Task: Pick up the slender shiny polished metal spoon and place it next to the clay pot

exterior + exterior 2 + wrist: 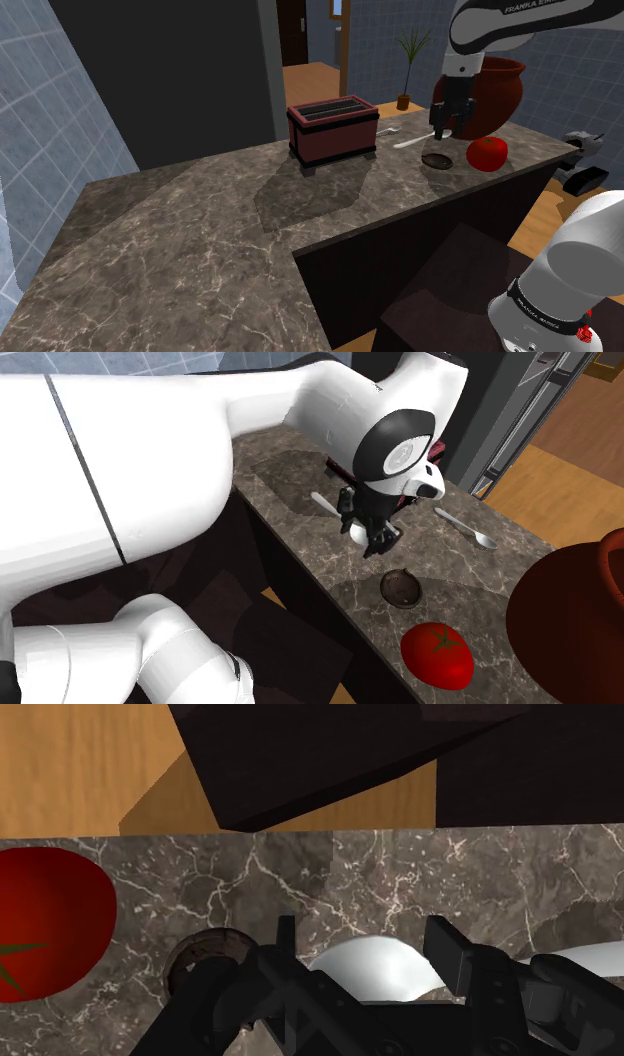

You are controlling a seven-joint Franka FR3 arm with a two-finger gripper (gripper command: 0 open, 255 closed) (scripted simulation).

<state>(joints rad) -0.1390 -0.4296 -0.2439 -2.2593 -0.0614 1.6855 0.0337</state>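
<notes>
My black gripper (443, 126) (376, 542) (365, 979) is open over a pale shiny spoon (411, 142) (356, 533) (372, 968), which lies on the dark marble counter (200, 240). The spoon's bowl sits between the fingers and its handle sticks out sideways. The brown clay pot (492, 88) (572, 622) stands at the counter's far end, just behind the gripper in the shoulder view. A second spoon (466, 528) (388, 130) lies flat on the counter between the toaster and the pot.
A red tomato (487, 153) (437, 655) (45, 924) and a small dark round lid (437, 159) (401, 588) (205, 954) lie below the gripper near the counter's front edge. A dark red toaster (332, 127) stands to the shoulder view's left.
</notes>
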